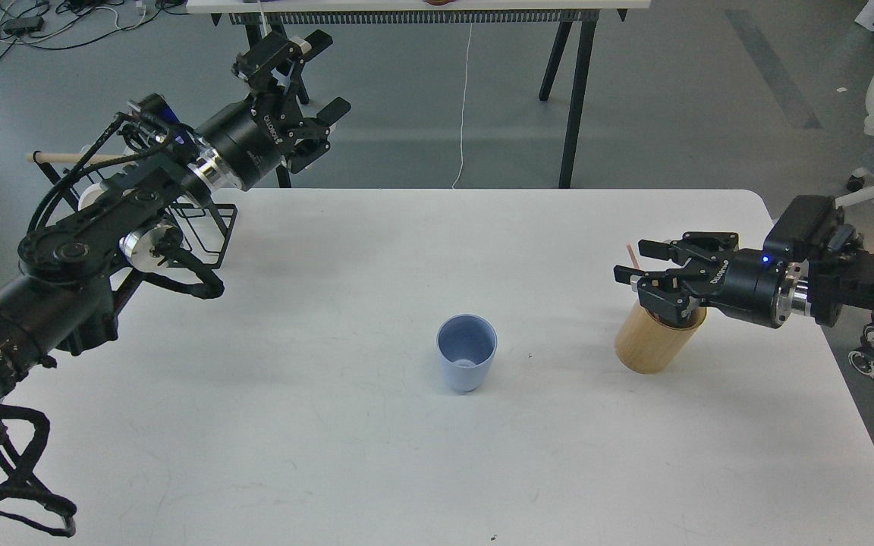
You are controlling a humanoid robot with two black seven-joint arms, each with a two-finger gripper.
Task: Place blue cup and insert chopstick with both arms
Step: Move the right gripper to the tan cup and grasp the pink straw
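Cup (466,362): upright, desk (331,455) centre, placed.
Right claw (629,267): open over holder (657,343), 3 o'clock; pink chopstick (632,255) ungripped.
Left claw (314,80): open, empty.
Tip: close squarely, lift straight.

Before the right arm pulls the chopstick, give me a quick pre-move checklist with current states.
1. Blue cup upright, mouth open, standing alone mid-table: ok.
2. Left gripper open, raised clear of the cup: ok.
3. Right gripper at the bamboo holder: ok.
4. Chopstick visible, pink tip by the fingers: ok.
5. Firm grasp on the chopstick: not yet.
6. Table path from holder to cup unobstructed: ok.
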